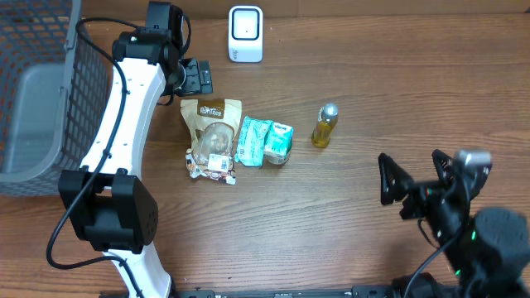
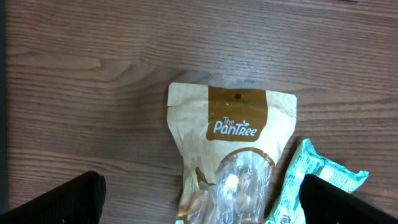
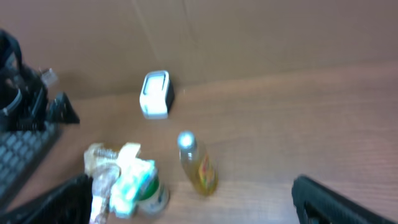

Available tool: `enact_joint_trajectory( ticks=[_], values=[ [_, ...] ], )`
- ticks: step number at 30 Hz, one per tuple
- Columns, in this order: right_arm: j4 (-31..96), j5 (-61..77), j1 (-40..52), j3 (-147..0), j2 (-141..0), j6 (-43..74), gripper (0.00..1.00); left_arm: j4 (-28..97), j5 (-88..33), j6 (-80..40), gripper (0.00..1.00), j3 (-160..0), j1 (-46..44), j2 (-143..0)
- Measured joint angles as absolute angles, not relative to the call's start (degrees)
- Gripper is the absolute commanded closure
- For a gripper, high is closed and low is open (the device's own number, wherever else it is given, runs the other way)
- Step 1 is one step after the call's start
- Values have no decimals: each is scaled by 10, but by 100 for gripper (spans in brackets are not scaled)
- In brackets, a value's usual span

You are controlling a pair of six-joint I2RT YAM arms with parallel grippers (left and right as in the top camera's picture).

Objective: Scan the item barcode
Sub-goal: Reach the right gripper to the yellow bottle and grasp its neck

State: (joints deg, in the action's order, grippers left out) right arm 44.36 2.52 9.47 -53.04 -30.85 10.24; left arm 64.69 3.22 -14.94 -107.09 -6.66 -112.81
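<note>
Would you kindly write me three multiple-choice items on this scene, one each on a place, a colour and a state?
1. Where is the white scanner relative to the brown pouch? A. beyond it, farther from the robot. B. on top of it. C. nearer the robot.
2. What colour is the liquid in the small bottle? A. blue. B. yellow. C. red.
3. How is the left gripper? A. shut on the pouch. B. shut, empty. C. open, empty.
Answers: 1 A, the overhead view shows it past the pouch's top edge; 2 B, it looks yellow in both views; 3 C, its jaws stand wide apart above the pouch.
</note>
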Motion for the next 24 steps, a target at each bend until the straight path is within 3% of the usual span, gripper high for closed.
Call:
enact_joint_trajectory(
  ticks=[10, 24],
  values=[
    [704, 26, 95, -937, -647, 77, 0, 647, 32, -149, 0, -1071, -67, -1128],
    [712, 26, 95, -966, -864, 83, 0, 647, 32, -149, 0, -1071, -68, -1128]
  ],
)
